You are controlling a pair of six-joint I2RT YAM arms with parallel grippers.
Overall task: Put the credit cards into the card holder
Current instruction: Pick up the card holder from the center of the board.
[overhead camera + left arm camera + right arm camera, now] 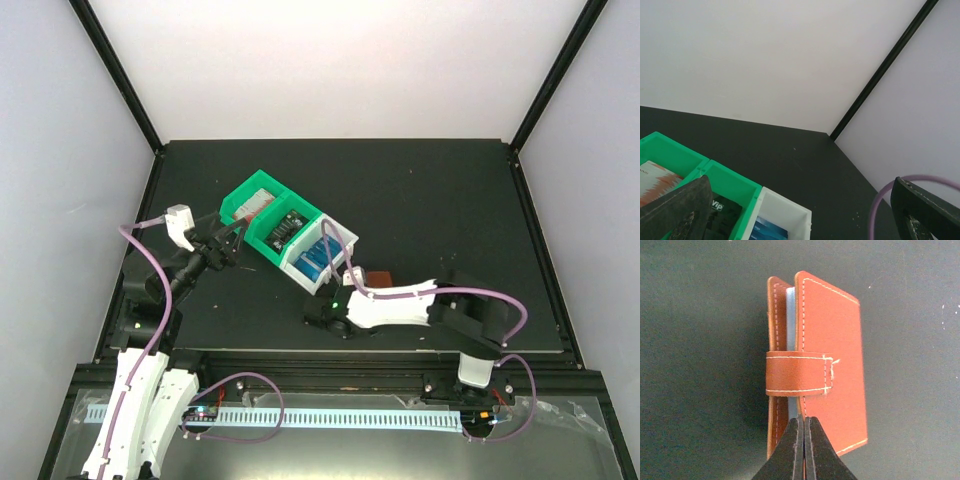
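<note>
Lying strapped, the card holder (827, 365) runs lengthwise away from right jaws.

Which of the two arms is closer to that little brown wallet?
Right. The right gripper is pinched on the card holder at its edge; the left gripper hangs open beside the green bins, well apart from it.
</note>
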